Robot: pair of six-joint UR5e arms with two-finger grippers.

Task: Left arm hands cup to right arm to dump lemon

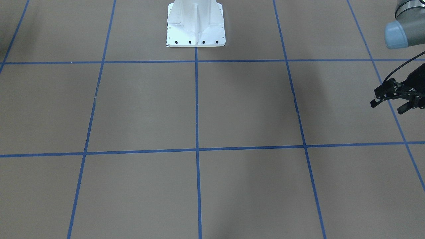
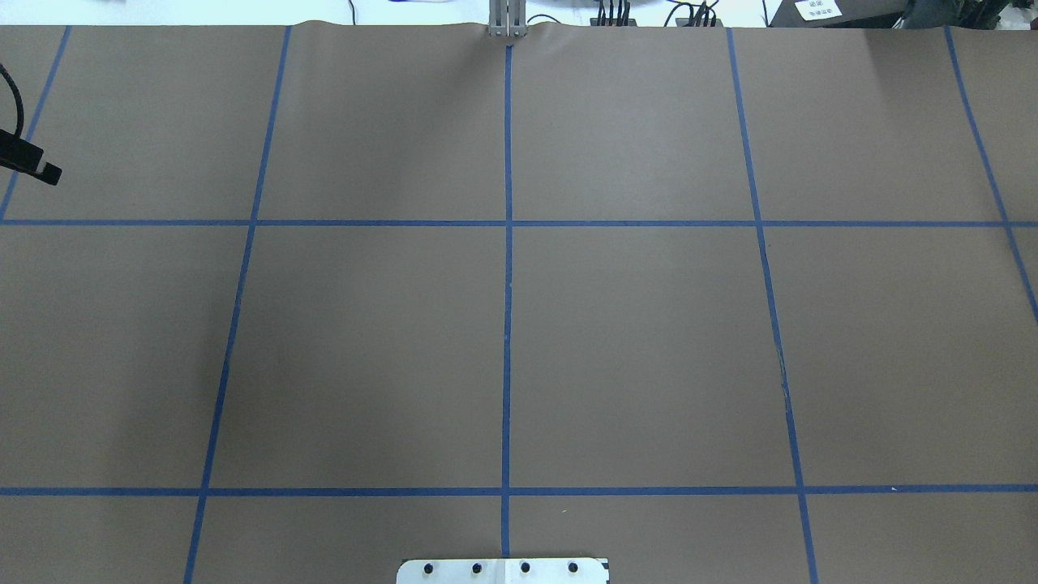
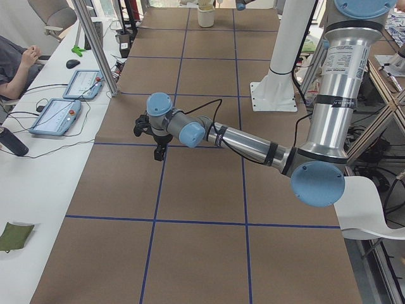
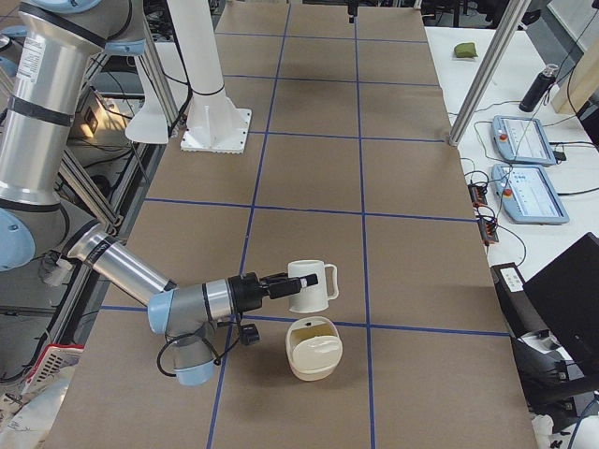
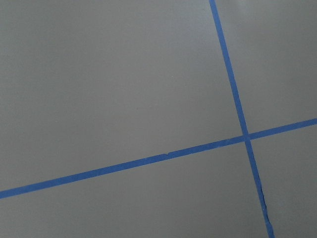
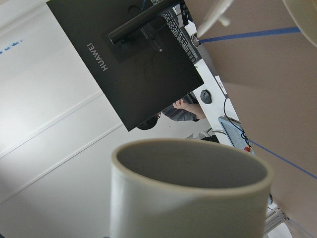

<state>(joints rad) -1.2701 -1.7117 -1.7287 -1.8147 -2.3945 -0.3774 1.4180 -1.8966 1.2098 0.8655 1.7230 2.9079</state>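
Exterior right view: my right arm (image 4: 122, 267) reaches low over the near end of the table. The cup (image 4: 309, 288) stands upright at the tip of my right claw (image 4: 281, 283), with its handle turned away from the arm.
Right claw's hold: the fingers clamp the mug.
Right wrist view: the cup's rim and grey inside fill the lower frame, close to the lens. A black monitor (image 6: 138, 64) stands beyond the table edge.
Beside the cup: a cream bowl (image 4: 314, 354) sits on the table just beside it, on the near side of a blue tape line (image 4: 421, 329).
Left claw (image 1: 388, 107): my fingers are spread wide with nothing between them. It hangs above the table's left end, at the edge of the front-facing view.
Left arm (image 3: 247, 142): it stretches out from my base towards the operators' side.
Room between my claws: brown paper (image 2: 632, 349) marked in taped squares runs the full width of both fixed views.
In the way: my white pedestal (image 1: 196, 23) stands on the robot's side of the middle.
Edge by the left claw: an aluminium post (image 3: 95, 47) rises at the operators' edge, near the claw. Two tablets (image 3: 81, 83) lie on the white desk beyond it, and an operator (image 3: 12, 66) sits there.
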